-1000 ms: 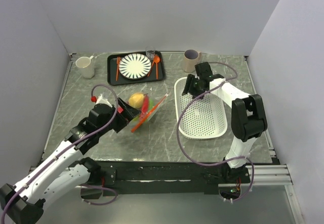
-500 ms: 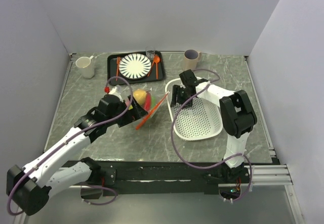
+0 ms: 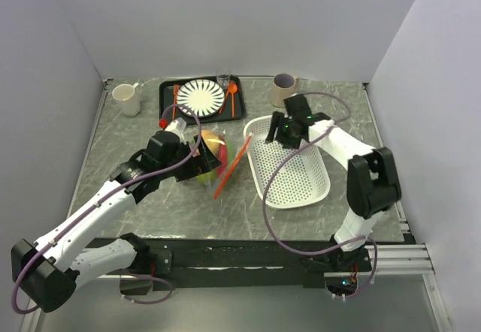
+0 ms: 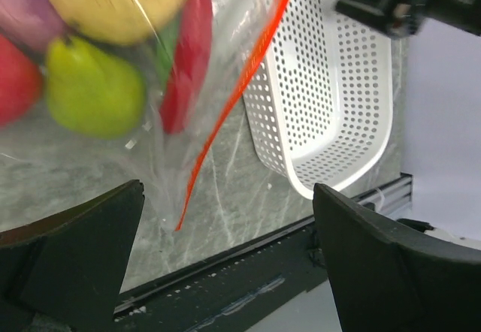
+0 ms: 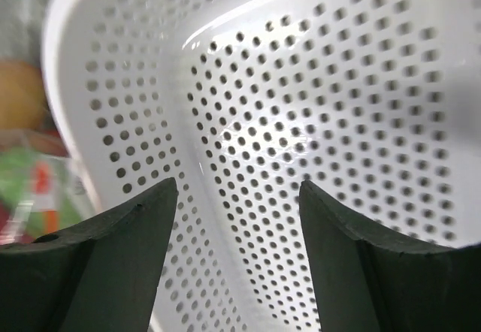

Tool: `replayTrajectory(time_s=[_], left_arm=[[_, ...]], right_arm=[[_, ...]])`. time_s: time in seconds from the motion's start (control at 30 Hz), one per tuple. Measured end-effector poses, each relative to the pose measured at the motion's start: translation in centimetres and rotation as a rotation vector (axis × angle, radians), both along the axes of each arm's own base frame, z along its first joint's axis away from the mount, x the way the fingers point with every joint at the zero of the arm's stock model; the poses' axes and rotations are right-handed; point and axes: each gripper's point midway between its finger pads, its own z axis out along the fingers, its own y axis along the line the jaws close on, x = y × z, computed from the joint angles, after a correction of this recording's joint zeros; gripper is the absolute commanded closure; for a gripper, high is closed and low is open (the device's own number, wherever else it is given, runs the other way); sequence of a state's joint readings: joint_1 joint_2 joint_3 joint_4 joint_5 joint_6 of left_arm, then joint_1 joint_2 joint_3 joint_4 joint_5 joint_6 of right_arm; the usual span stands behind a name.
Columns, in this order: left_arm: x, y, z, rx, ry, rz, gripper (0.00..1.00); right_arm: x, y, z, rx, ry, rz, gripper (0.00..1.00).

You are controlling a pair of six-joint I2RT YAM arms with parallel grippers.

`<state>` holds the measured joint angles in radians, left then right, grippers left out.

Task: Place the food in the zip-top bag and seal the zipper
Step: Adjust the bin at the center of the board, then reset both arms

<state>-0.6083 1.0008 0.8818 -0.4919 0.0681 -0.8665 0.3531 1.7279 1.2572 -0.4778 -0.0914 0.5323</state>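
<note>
The clear zip-top bag [image 3: 214,155] lies mid-table with the food [image 3: 211,146] inside. The left wrist view shows the bag [image 4: 225,39] holding a yellow fruit [image 4: 113,1], a green pear [image 4: 94,92], a long red piece [image 4: 188,61] and purple and red ones at the left edge. The orange-red zipper [image 3: 231,168] runs diagonally along the bag's right side, and also shows in the left wrist view [image 4: 233,99]. My left gripper [image 3: 201,159] is open at the bag's left side, with nothing between its jaws [image 4: 225,189]. My right gripper [image 3: 281,129] is open and empty over the white basket's far-left end [image 5: 239,185].
The white perforated basket [image 3: 297,185] lies skewed right of the bag. A black tray [image 3: 167,114] at the back holds a striped plate [image 3: 201,97], an orange fork, an orange spoon and a glass. A white mug [image 3: 126,99] stands back left and a brown cup [image 3: 284,89] back right.
My left gripper has moved forward and right against the bag, which is now more bunched. The basket was dragged left and skewed. My right gripper moved back right, over the basket's far end.
</note>
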Motion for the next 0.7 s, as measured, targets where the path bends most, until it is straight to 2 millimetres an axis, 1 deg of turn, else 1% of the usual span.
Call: replayTrajectory(time_s=[0.07,0.17,0.2,0.23,0.3,0.37,0.43,0.5,0.53,0.57,0.7], left_arm=[[0.1,0.4,0.3,0.021,-0.009,0.005,0.01],[-0.1,1.2,0.0,0.057,0.004,0.032,0.01],[-0.1,1.5,-0.2,0.066,0.006,0.041,0.01],[-0.2,1.7,-0.2,0.074,0.009,0.047,0.01],[-0.3,2.1,0.0,0.077,-0.002,0.058,0.01],[-0.4,2.3,0.5,0.076,-0.024,0.059,0.01],[-0.3,2.4,1.1,0.078,-0.041,0.053,0.01],[0.3,2.2,2.0,0.091,-0.055,0.051,0.01],[0.8,2.1,2.5,0.095,-0.066,0.051,0.01],[1.4,2.0,3.0,0.106,-0.077,0.057,0.01],[3.9,2.3,4.6,0.143,-0.119,0.078,0.01]], right_arm=[[0.5,-1.2,1.8,0.006,-0.044,-0.035,0.26],[0.9,-2.3,3.5,0.005,-0.092,-0.066,0.25],[0.9,-2.5,3.9,0.001,-0.104,-0.073,0.20],[0.9,-2.7,4.3,0.000,-0.114,-0.080,0.18],[0.4,-3.4,4.7,-0.004,-0.129,-0.095,0.14],[-0.1,-4.6,5.1,-0.015,-0.146,-0.121,0.12],[-0.7,-6.6,5.7,-0.029,-0.168,-0.167,0.09],[-1.0,-9.0,6.1,-0.040,-0.192,-0.225,0.07],[-1.2,-10.5,6.5,-0.044,-0.206,-0.262,0.02],[-1.5,-11.9,6.7,-0.050,-0.216,-0.294,0.00],[-2.5,-17.2,7.8,-0.084,-0.271,-0.434,0.00]])
